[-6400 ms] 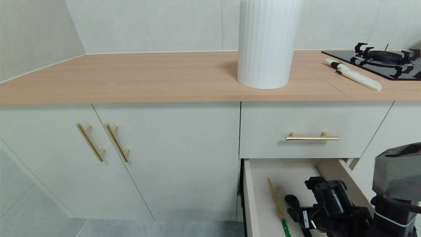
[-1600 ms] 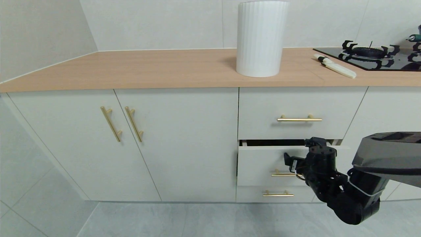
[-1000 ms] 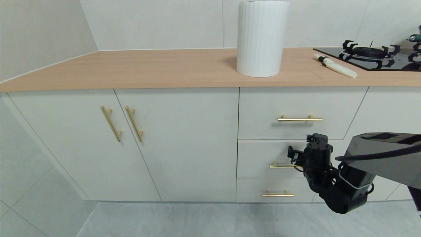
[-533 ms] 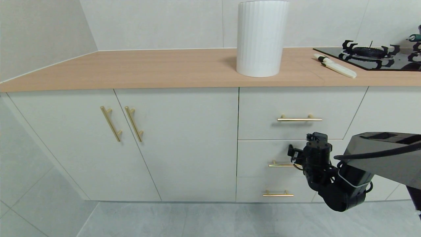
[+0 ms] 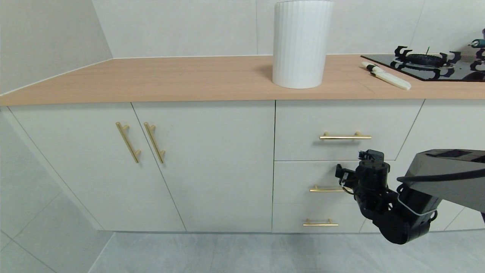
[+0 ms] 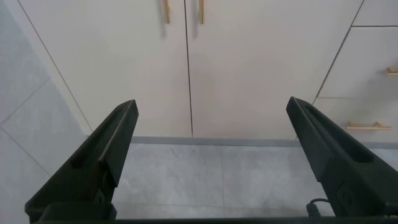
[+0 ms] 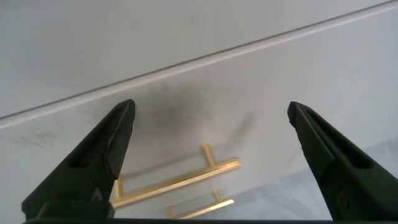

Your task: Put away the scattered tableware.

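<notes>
The middle drawer (image 5: pixel 299 178) under the counter is shut, its gold handle (image 5: pixel 325 189) showing. My right gripper (image 5: pixel 345 178) hovers just right of that handle, close to the drawer front, open and holding nothing. In the right wrist view the right gripper (image 7: pixel 209 111) faces the drawer front with the gold handle (image 7: pixel 180 182) between and below its spread fingers. A cream-handled knife (image 5: pixel 386 77) lies on the wooden counter (image 5: pixel 170 79) beside the stove. My left gripper (image 6: pixel 211 107) is open and faces the cabinet doors low over the floor.
A tall white ribbed container (image 5: pixel 300 43) stands on the counter. A black gas stove (image 5: pixel 428 64) sits at the far right. The double cabinet doors (image 5: pixel 144 167) on the left are shut, as are the top drawer (image 5: pixel 344 129) and bottom drawer (image 5: pixel 320 223). Grey tiled floor lies below.
The drawer, wide open with chopsticks inside at first, was pushed shut by my right gripper as the head view pulled back. Since then the gripper has edged slightly right, away from the handle.
</notes>
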